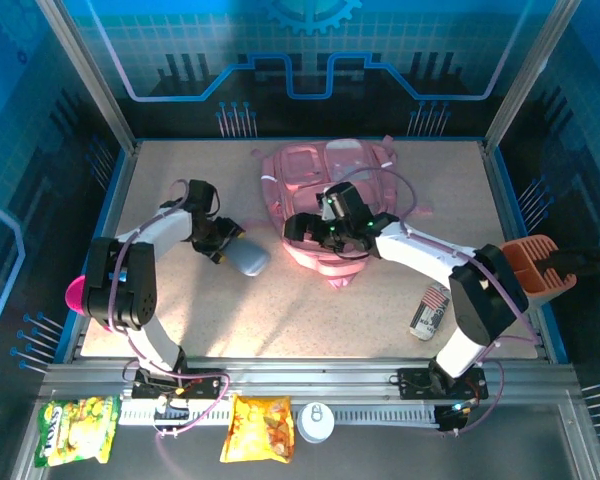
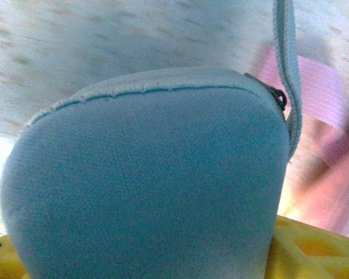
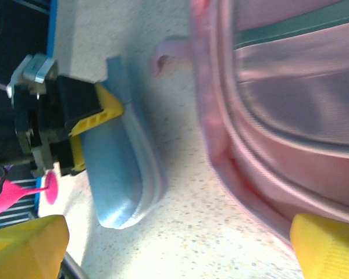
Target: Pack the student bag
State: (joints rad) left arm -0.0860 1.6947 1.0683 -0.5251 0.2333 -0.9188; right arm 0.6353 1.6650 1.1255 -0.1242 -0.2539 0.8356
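Handling a limp pink backpack by its seams

On the left of the speckled desk, the left claw straddles one end of a blue-grey, rounded fabric zip pouch, with a yellow finger on either side. They are pinching it. The pouch lies just left of the student bag, a large soft pink fabric backpack lying flat at the far middle of the desk with its whitish front panels facing up.

The bag looks light and floppy. Its thin cloth would likely bunch and sag under a pinch rather than rise as one piece, and the smooth panels seem slippery. Firmer holds would be the thick piped seam along its left edge or the small pink loop sticking out there. A grip on one layer near the zip might also hold the mouth open for the pouch.

The right claw hovers at the bag's near-left edge, jaws spread wide and holding nothing.
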